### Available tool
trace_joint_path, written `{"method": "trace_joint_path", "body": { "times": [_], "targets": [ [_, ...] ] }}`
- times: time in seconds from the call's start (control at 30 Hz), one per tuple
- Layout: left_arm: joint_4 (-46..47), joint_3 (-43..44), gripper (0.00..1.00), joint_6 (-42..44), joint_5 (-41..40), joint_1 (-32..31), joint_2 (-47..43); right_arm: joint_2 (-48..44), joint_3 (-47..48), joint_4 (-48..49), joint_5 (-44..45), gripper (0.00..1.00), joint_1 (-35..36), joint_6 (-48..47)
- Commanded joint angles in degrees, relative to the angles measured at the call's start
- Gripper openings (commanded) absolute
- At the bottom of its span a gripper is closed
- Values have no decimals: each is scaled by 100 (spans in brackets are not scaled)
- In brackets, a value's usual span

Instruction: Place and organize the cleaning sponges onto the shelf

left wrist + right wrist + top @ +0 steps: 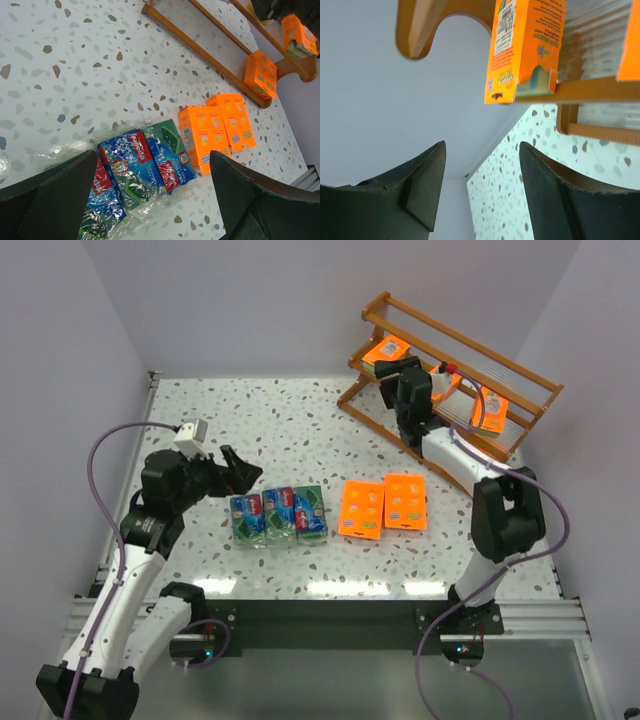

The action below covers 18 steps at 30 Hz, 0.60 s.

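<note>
I see three green-and-blue sponge packs lying flat on the surface in shiny clear wrap. They sit side by side in a tight row with their red marks up. Just to their right, a little apart, two flat orange packs lie touching, printed faces up. The shelf, orange-brown wood with slatted rails and clear ribbed tiers, stands angled in the far right corner. On it I make out one orange pack at the left end, a second orange pack tilted toward the right end, and a third orange pack between them, mostly hidden.
</note>
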Motion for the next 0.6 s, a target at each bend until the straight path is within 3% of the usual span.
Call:
{"method": "trace_joint_path", "body": {
  "times": [0.0, 0.1, 0.23, 0.4, 0.57],
  "targets": [
    [261, 121, 100, -117, -11, -11, -206, -1026, -628, -230, -386, 64, 3, 86],
    [234, 42, 100, -214, 32, -11, -338, -1764, -990, -1000, -1097, 65, 3, -89],
    [173, -63, 100, -328, 76, -11, -531, -2845, -1788, -2940, -1504, 65, 29, -626],
    [138, -230, 100, -425, 226, -11, -681, -4515, -3588, -3920, -1170, 67, -85, -627],
    [111, -301, 100, -469, 419, -11, -681, -5860, -4620, -4413, -1442, 68, -94, -100]
  ]
}}
